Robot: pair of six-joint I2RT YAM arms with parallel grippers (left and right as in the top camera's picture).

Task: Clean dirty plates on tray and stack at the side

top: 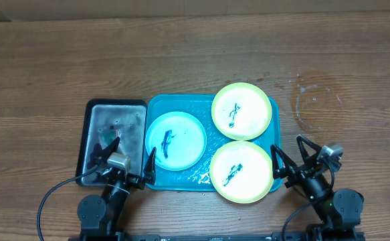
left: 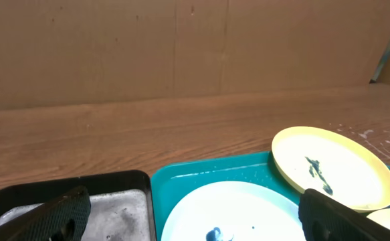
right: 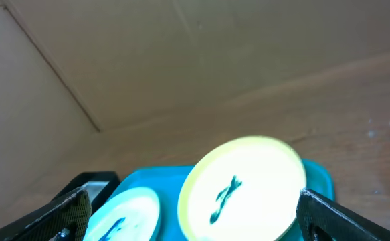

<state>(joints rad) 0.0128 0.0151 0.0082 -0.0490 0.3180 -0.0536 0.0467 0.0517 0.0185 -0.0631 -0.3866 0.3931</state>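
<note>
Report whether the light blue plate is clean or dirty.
Dirty: the light blue plate carries a dark smear near its middle, lying in the tray.

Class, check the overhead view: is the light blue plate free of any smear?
No, the light blue plate carries a dark smear near its centre.

- The tray [top: 174,102] sits on the worktop [top: 181,47], with a smaller tray [top: 114,134] just beside it on the left.
- The left plate [top: 175,140] lies inside the tray.
- On the right, the far plate [top: 241,111] overlaps the back rim and the near plate [top: 241,172] overlaps the front rim.
</note>
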